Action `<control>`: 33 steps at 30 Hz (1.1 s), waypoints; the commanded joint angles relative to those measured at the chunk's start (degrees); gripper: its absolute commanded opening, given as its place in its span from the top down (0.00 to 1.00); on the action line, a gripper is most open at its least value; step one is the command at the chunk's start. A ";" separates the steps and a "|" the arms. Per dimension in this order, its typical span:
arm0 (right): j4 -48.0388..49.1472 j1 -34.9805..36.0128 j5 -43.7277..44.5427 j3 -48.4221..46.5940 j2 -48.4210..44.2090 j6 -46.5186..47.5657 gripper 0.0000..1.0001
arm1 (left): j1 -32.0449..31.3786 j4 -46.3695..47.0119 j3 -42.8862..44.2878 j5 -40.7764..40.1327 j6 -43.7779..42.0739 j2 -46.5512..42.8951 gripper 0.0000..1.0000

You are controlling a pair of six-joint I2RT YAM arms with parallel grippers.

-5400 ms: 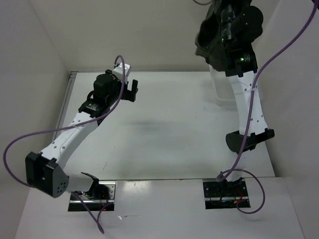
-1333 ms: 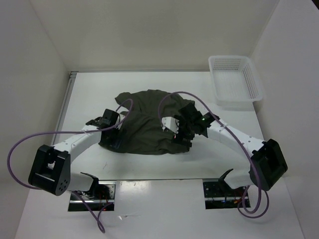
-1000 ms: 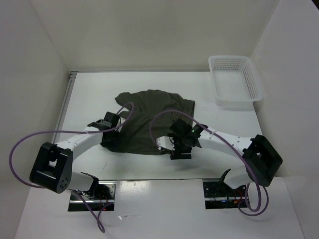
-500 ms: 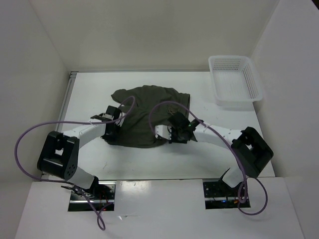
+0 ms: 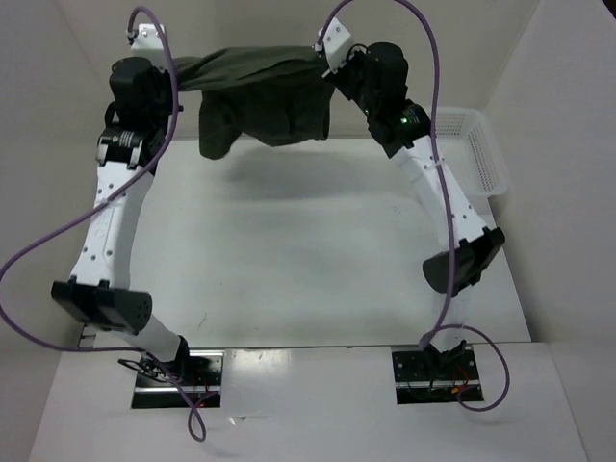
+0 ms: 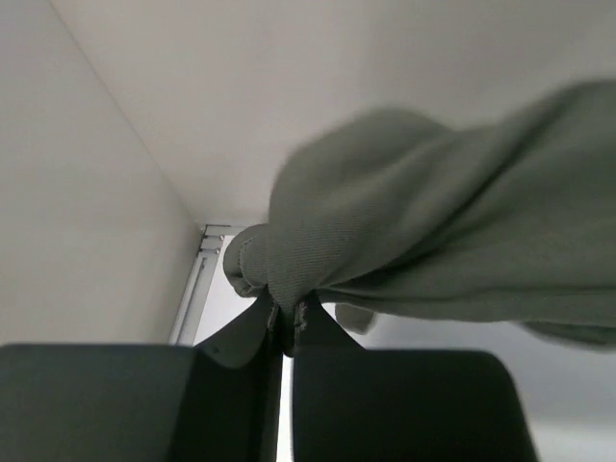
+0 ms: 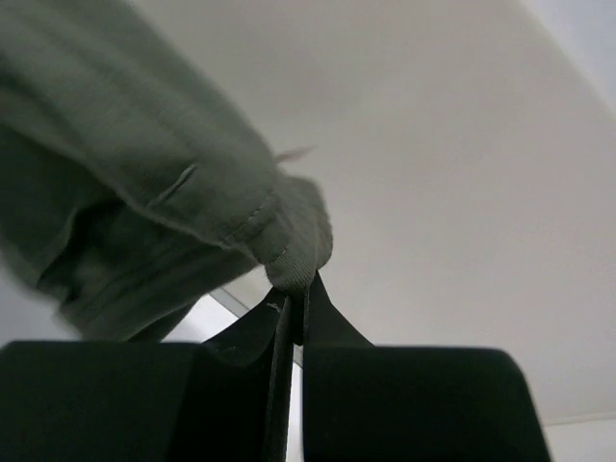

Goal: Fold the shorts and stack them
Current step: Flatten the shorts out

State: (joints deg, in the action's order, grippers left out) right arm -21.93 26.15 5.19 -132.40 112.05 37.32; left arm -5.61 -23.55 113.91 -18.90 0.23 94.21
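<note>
Both arms reach high over the far edge of the desk (image 5: pixel 308 250). My left end effector (image 5: pixel 176 81) is pinched tight on one end of the dark olive shorts (image 5: pixel 265 96), my right end effector (image 5: pixel 327 69) on the other. The shorts hang stretched between them, wrinkled and sagging, above the desk. A white mesh basket (image 5: pixel 478 154) sits at the far right corner.

I find nothing I can read in any of my views. The shorts (image 5: pixel 265 101) show plain cloth with no legible tag or print, and the basket (image 5: pixel 481 159) and the table (image 5: pixel 308 250) carry no lettering I can make out.
</note>
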 commanded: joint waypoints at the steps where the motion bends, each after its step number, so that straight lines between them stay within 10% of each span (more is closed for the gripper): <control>1: -4.87 4.25 -0.62 6.07 -5.95 1.86 1.00 | -1.59 -6.07 -9.95 -1.32 -0.23 -5.78 1.00; 11: -8.30 10.32 1.66 51.33 -22.56 20.15 1.00 | -9.76 -14.91 -53.14 -0.62 -0.23 -24.32 0.90; 13: -11.01 10.94 -0.26 60.04 -24.85 20.69 1.00 | -12.31 -23.67 -57.98 4.18 -0.23 -24.96 0.68; 22: -17.53 12.26 -4.84 77.90 -30.31 23.68 1.00 | -12.42 -26.75 -63.19 10.47 -0.23 -23.48 0.36; 33: -19.90 12.26 -3.52 86.07 -33.39 26.84 0.99 | -1.97 -8.64 -50.22 11.93 -0.23 -4.05 0.34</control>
State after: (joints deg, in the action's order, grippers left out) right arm -39.59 38.15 1.52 -48.62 81.38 62.57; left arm -10.55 -40.45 58.02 -8.99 0.14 88.51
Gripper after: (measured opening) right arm 0.022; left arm 0.660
